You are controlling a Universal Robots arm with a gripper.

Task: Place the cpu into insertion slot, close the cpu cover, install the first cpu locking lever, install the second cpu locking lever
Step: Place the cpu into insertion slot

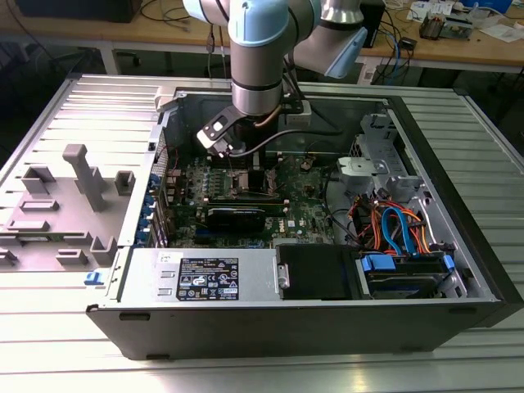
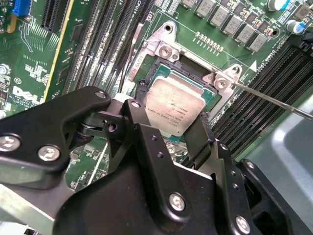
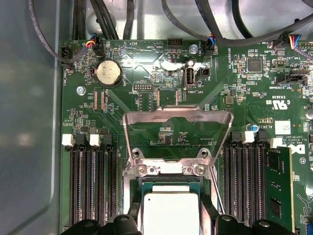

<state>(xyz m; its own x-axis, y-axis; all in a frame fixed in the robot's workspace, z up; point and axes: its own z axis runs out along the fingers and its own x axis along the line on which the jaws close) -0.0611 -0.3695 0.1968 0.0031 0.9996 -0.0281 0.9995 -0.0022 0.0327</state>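
In both wrist views my gripper [image 2: 171, 117] [image 3: 171, 219] is shut on the cpu [image 2: 177, 103] [image 3: 171, 211], one black finger against each of two opposite edges. The pale silver chip sits level over the insertion slot [image 2: 165, 50] [image 3: 171, 170], inside its silvery frame on the green board. Behind the socket the cpu cover [image 3: 176, 114] stands swung up and open, and the board shows through its cut-out. A thin locking lever [image 2: 274, 102] sticks out free from one socket corner. In the exterior view the gripper [image 1: 246, 160] reaches down into the open computer case, and its fingers partly hide the socket.
Long black memory slots [image 3: 93, 186] flank the socket on both sides, with one memory card [image 3: 281, 188] seated. A coin battery [image 3: 107, 73] and black cables [image 3: 117, 19] lie beyond the cover. The case holds a power supply [image 1: 221, 277] and cabled drive cage [image 1: 397, 229]; a grey fixture [image 1: 82, 176] stands outside.
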